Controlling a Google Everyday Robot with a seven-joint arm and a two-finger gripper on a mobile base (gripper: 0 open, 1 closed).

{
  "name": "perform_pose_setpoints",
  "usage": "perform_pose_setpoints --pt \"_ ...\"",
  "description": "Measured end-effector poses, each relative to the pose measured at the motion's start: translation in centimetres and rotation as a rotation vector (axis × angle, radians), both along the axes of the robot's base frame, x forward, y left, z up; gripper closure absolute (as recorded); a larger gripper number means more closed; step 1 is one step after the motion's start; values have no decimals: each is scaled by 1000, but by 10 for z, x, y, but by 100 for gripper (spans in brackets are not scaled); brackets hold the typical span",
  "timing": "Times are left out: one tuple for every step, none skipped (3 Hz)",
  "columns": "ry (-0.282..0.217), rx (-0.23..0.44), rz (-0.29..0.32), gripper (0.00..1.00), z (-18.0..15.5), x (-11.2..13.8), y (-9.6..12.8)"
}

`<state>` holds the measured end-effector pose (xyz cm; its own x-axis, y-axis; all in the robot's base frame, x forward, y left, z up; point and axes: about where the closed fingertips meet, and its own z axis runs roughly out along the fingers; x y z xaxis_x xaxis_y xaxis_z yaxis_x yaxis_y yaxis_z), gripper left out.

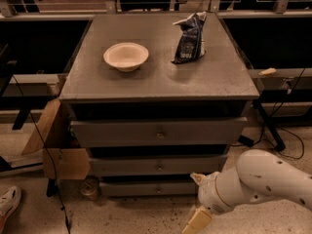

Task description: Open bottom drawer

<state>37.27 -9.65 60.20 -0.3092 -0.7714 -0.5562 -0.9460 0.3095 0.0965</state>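
The approach is under way: the gripper point(191, 202), jaws spread wide, hovers just right of the closed bottom drawer point(127, 188) and must next reach its knob point(158, 189).

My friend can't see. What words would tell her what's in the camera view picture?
A robot's gripper, fingers open, hovers low beside the shut bottom drawer of a grey cabinet. A white bowl and a dark snack bag sit on top.

A bowl point(126, 56) and a chip bag point(189, 39) sit apart on the cabinet top point(161, 84); cardboard box point(61, 162) at left
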Motion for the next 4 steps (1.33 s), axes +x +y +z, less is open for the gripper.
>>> perform_pose_setpoints --pt "0 0 0 0 0 0 0" --pt "23 7 -6 0 -25 7 -8" --pt "13 10 -50 0 -81 31 -43" --pt "12 11 -122 0 -149 61 -85"
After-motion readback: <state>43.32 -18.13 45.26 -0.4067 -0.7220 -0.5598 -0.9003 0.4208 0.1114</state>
